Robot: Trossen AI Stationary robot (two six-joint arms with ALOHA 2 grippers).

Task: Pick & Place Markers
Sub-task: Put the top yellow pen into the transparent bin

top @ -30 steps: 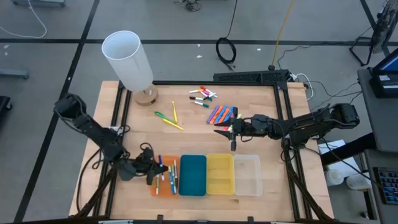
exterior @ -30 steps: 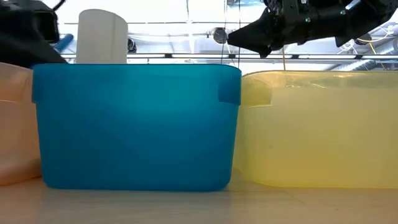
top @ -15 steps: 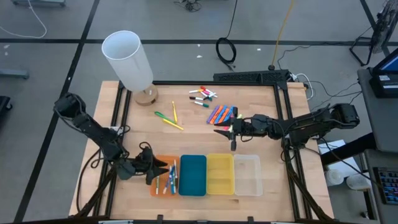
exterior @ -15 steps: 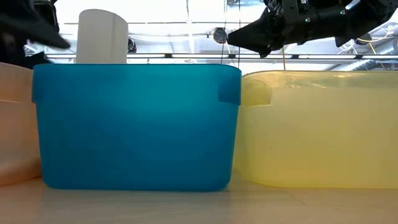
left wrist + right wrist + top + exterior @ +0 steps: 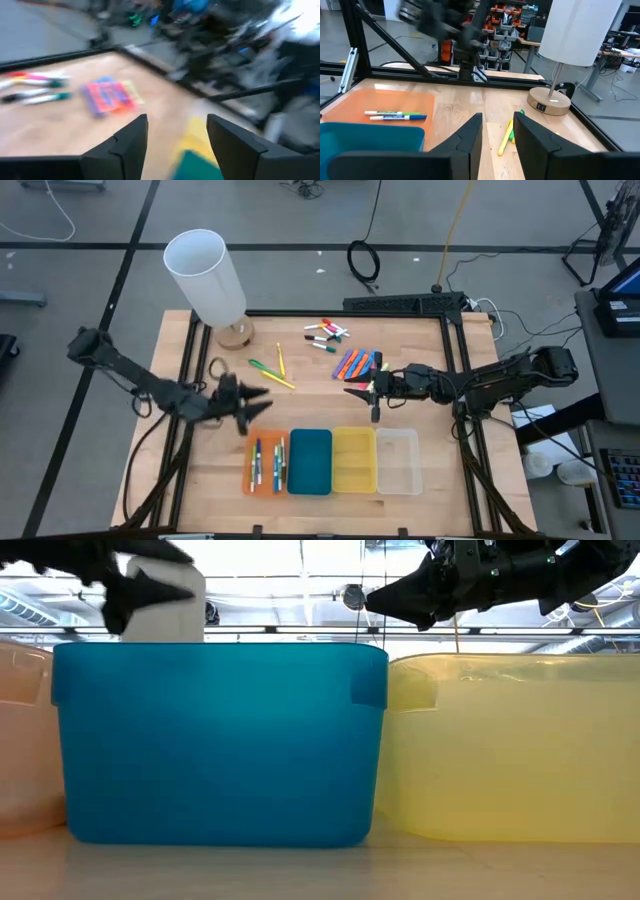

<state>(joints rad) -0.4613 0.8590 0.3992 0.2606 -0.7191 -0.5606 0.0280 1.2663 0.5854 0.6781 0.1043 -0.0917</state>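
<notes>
Several markers [image 5: 268, 464] lie in the orange tray [image 5: 247, 483]; two of them [image 5: 395, 116] show in the right wrist view. A green and two yellow markers [image 5: 270, 368] lie on the bare wood. Farther back lie white markers with coloured caps [image 5: 326, 334] and a tight row of orange, pink, purple and blue ones [image 5: 356, 364]. My left gripper [image 5: 262, 404] hangs open above the table between the orange tray and the green and yellow markers, with nothing between its fingers [image 5: 177, 120]. My right gripper [image 5: 347, 390] waits near the coloured row, its fingers [image 5: 497, 117] a little apart around nothing.
Along the near edge, right of the orange tray, stand a blue tray [image 5: 310, 462], a yellow tray [image 5: 353, 460] and a clear tray [image 5: 398, 462]. A lamp with a white shade [image 5: 208, 272] and a round wooden base [image 5: 236, 333] stands at the far left corner.
My left gripper has opened over the orange tray. It has then risen and swung toward the table's far edge, away from the tray, with nothing in it. The markers in the tray lie still. My right arm has not moved.
</notes>
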